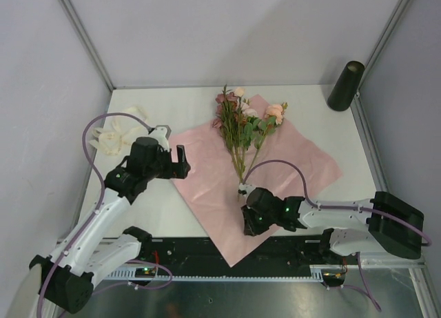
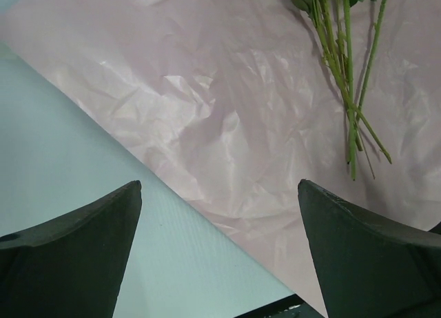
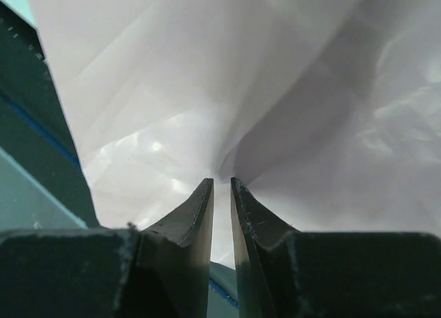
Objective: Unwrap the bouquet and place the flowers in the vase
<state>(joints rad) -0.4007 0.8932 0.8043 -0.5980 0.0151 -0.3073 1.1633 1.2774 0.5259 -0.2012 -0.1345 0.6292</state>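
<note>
Several flowers (image 1: 241, 128) lying on unfolded pink paper (image 1: 207, 180); white table (image 1: 165, 101), grey walls (image 1: 207, 28).
Stems point near, blooms far; vase (image 1: 346, 85) stands at the far right corner. Left gripper (image 2: 219, 190) gapes wide; right gripper (image 3: 222, 187) pinches the pink paper.

left gripper (image 2: 219, 187) — wide open, hovering | right gripper (image 3: 222, 183) — seemingly pinching paper (image 3: 275, 90)
</note>
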